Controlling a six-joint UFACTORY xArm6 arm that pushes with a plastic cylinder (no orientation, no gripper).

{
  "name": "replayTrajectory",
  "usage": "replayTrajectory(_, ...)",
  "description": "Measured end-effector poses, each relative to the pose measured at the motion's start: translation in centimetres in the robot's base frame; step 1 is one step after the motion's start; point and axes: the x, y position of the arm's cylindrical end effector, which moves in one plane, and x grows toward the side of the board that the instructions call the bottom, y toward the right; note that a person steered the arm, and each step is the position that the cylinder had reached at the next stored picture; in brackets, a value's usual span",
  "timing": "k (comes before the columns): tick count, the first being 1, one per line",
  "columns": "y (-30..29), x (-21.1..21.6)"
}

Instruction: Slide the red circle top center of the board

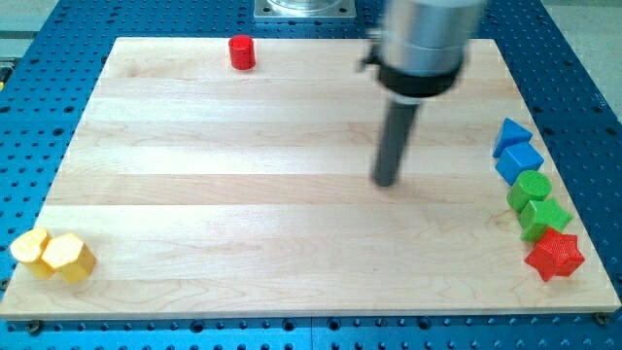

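The red circle (242,52) is a small red cylinder standing near the top edge of the wooden board (243,194), left of the board's centre line. My tip (387,181) is on the board right of centre, well below and far to the right of the red circle, touching no block.
At the board's right edge sit a blue triangle (511,134), a blue block (520,161), a green circle (532,187), a green star (544,217) and a red star (555,255). At the bottom left lie a yellow block (30,251) and a yellow hexagon (67,258).
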Motion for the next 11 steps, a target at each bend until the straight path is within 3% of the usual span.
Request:
replayTrajectory(1, -10.8, -1.8)
replayTrajectory(2, -16.5, -3.5)
replayTrajectory(4, -22.3, -4.8)
replayTrajectory(6, -22.3, -21.1)
replayTrajectory(7, -19.0, -23.8)
replayTrajectory(8, -9.4, -19.8)
replayTrajectory(9, -5.3, -18.1)
replayTrajectory(10, -13.7, -20.4)
replayTrajectory(11, -12.4, -24.7)
